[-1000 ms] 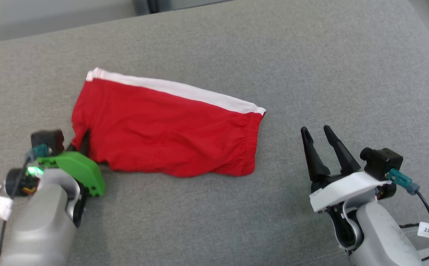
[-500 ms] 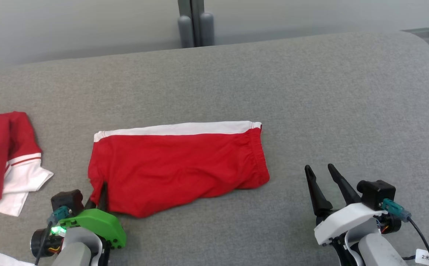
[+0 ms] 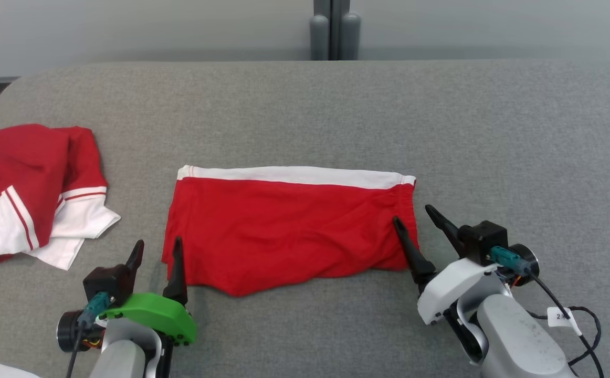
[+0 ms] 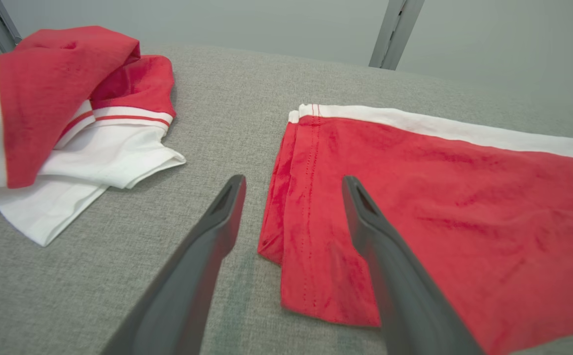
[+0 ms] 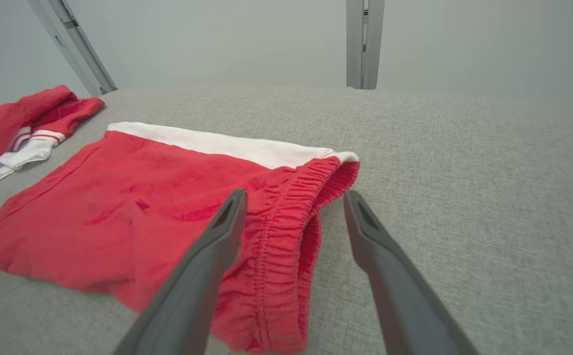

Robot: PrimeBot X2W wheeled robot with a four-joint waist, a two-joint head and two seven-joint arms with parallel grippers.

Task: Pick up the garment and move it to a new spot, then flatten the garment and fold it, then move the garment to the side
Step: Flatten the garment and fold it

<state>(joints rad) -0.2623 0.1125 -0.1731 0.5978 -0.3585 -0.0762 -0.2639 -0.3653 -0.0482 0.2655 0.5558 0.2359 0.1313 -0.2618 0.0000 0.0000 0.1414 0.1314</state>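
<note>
The garment, red shorts with a white side stripe, lies flat across the grey padded surface. My left gripper is open at its left leg hem. In the left wrist view, this gripper has one finger over the red cloth and the other over bare grey fabric. My right gripper is open at the elastic waistband end. The right wrist view shows it straddling the waistband edge of the shorts, holding nothing.
A second red and white garment lies crumpled at the far left, also seen as a heap close to my left fingers. Two grey posts stand behind the surface's back edge. The rounded left corner is at the back.
My left gripper has opened and let go of the garment's left hem. The head camera has turned. My right gripper now reaches the waistband end, where before it stood apart.
</note>
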